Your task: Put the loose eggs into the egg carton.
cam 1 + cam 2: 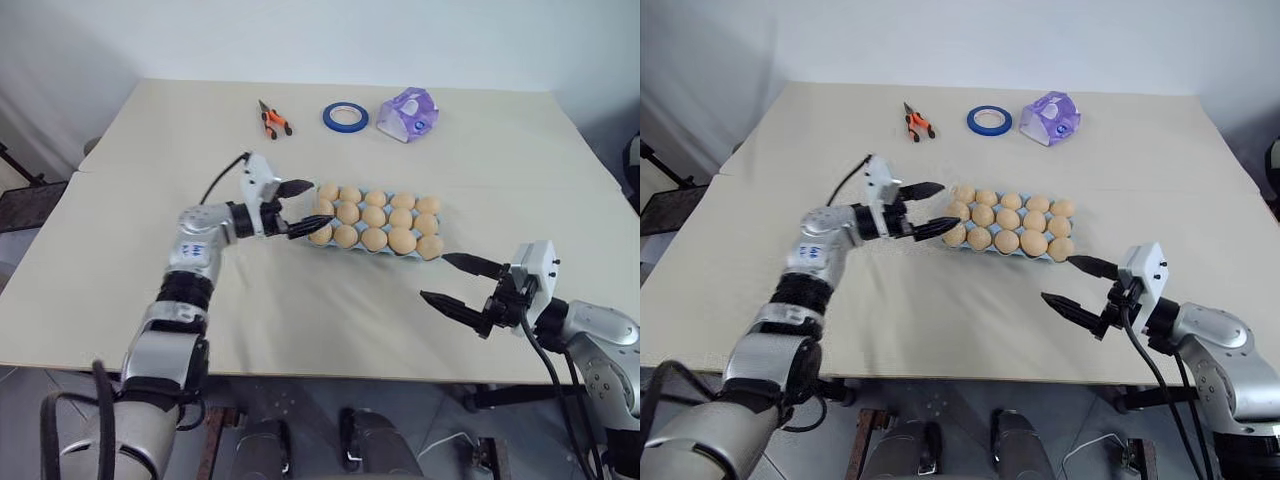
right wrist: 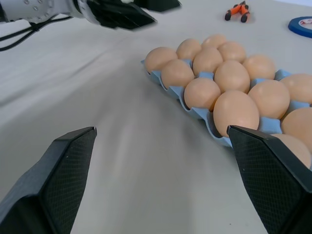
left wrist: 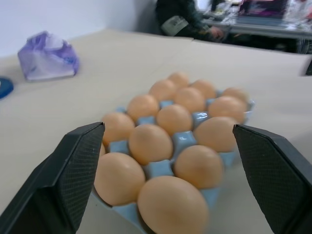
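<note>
The egg carton (image 1: pixel 375 228) is seen lying near the middle of the bench (image 1: pixel 120 170), every visible cup filled by the eggs (image 1: pixel 374 239), three rows of five; no egg is seen loose on the bench, so the filling is judged done. The left gripper (image 1: pixel 304 208) is held level at the carton's left end, its jaws apart and empty around the end eggs, a stance suited to a release; the right gripper (image 1: pixel 462 282) is held near the carton's front right corner, jaws wide apart and empty, out of the way. The pliers (image 1: pixel 272 119), tape roll (image 1: pixel 345 117) and purple packet (image 1: pixel 408 113) are set well apart at the far edge; bare room for withdrawal is left on both sides and in front.
</note>
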Controlling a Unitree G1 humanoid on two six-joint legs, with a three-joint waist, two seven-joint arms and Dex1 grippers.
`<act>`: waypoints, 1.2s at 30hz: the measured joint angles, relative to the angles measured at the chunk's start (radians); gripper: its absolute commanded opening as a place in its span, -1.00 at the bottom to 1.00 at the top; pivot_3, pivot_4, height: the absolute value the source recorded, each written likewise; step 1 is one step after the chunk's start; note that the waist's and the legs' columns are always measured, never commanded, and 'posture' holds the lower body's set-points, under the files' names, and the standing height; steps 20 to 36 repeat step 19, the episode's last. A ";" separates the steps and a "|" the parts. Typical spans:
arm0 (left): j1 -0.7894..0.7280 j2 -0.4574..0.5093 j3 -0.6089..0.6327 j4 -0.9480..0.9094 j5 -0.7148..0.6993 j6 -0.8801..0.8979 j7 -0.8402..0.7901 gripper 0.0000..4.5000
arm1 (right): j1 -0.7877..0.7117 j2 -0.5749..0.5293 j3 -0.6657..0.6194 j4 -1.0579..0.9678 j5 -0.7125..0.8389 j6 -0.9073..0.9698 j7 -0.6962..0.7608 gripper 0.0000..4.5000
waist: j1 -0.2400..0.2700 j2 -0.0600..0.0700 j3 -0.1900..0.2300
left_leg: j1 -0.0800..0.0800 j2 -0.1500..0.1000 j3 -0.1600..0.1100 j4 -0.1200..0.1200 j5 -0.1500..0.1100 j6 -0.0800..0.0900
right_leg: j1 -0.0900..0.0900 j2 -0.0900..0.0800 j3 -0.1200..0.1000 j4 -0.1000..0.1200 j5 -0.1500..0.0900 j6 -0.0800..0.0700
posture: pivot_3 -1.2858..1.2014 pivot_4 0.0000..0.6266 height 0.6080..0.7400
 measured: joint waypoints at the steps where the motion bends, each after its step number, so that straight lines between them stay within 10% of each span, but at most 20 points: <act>1: 0.039 0.030 0.008 -0.040 -0.013 0.020 -0.016 0.99 | 0.000 0.000 0.000 0.002 0.000 0.000 0.001 1.00 | -0.004 0.000 0.000 | 0.000 0.000 0.000 0.000 0.000 0.000 | 0.000 0.000 0.000 0.000 0.000 0.000 | 0.03 -0.52 1.00; 12: 0.381 0.305 0.109 -0.345 -0.140 0.164 -0.175 0.99 | -0.016 -0.028 -0.004 0.075 -0.017 -0.027 0.095 1.00 | -0.008 0.001 0.000 | 0.001 0.000 -0.001 0.001 -0.001 -0.002 | 0.001 -0.003 0.000 0.000 -0.001 -0.002 | 0.03 -0.52 1.00; 36: 0.451 0.304 0.113 -0.420 -0.153 0.197 -0.138 0.99 | -0.083 -0.018 0.044 0.125 -0.044 -0.047 0.132 1.00 | -0.008 0.001 0.000 | 0.001 0.000 -0.003 0.000 -0.002 -0.003 | 0.001 -0.005 -0.001 0.000 -0.001 -0.003 | 0.03 -0.52 1.00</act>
